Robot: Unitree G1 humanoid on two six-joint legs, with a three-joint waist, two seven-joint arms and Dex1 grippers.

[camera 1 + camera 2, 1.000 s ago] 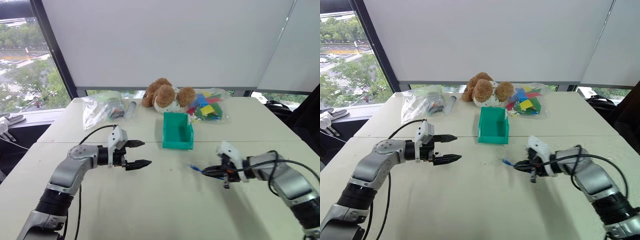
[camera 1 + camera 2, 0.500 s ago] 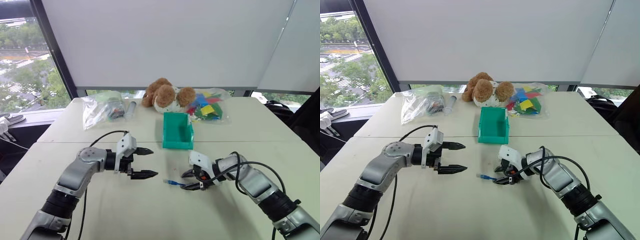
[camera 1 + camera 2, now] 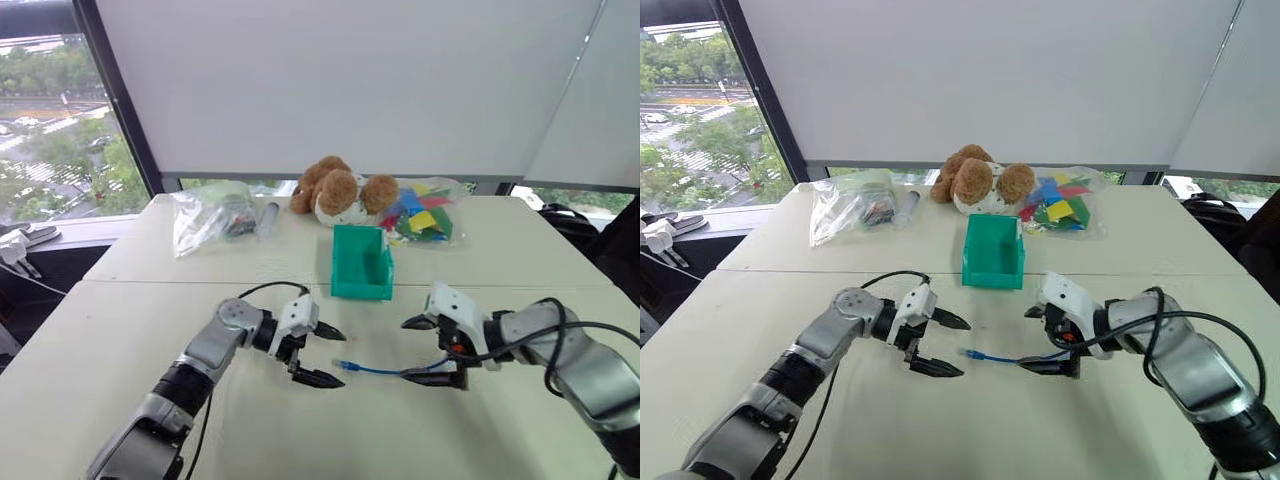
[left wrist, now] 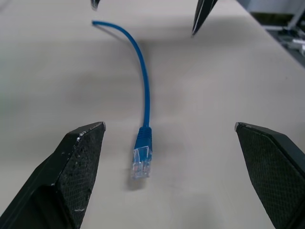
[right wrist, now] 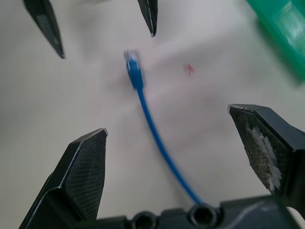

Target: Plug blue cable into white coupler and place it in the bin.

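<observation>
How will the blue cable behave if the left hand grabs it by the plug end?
Probably floppy: the blue cable is thin and lies in a loose curve on the table, so its tail should droop. Likely very light. The small plug may slip or twist between the wide-open left hand fingers.

The two head views look forward and down from above the counter [image 3: 120, 330], side by side, taking in nearly the same stretch up to the window [image 3: 60, 140]. Each wrist view sits low and close over the counter, looking along its own fingers [image 4: 76, 162]. Both wrist views face each other across the blue cable [image 4: 144, 90], sharing it and the opposite fingers' tips [image 5: 47, 26].
</observation>
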